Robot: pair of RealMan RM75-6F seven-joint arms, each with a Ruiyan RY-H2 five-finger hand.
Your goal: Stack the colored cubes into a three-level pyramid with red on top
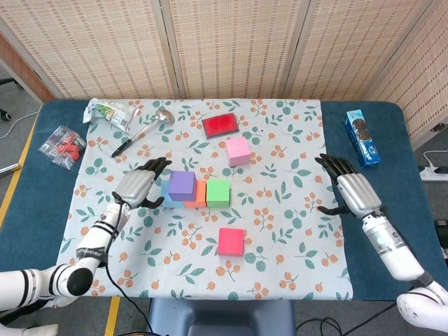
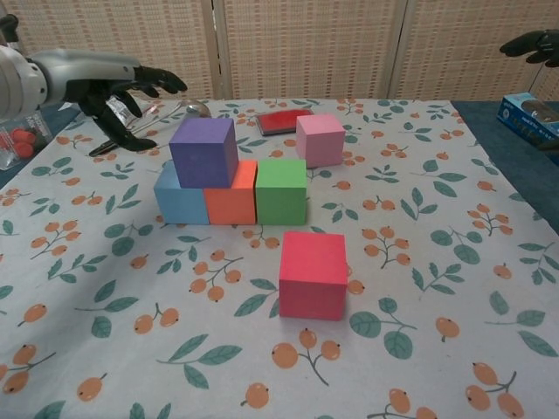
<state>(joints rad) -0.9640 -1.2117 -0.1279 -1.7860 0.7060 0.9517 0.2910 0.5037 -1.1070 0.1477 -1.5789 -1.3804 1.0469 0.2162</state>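
Left hand point(image 1: 137, 187) empty, fingers point(image 2: 153, 79) spread, just left of purple cube point(image 2: 204, 152), not touching. Purple cube atop blue cube point(image 2: 179, 199) and orange cube point(image 2: 231, 200); green cube point(image 2: 280, 191) closing the row on the far side from those fingers. Red cube point(image 2: 313, 274) alone on table point(image 1: 283, 210), nearer the camera. Pink cube point(image 1: 238, 151) beyond the row. Right hand point(image 1: 352, 190) empty, fingers point(image 1: 334, 165) apart, well apart from all cubes.

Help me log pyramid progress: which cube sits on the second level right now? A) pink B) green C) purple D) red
C: the purple cube rests on top of the blue cube and orange cube, while the left hand is off it, fingers apart.
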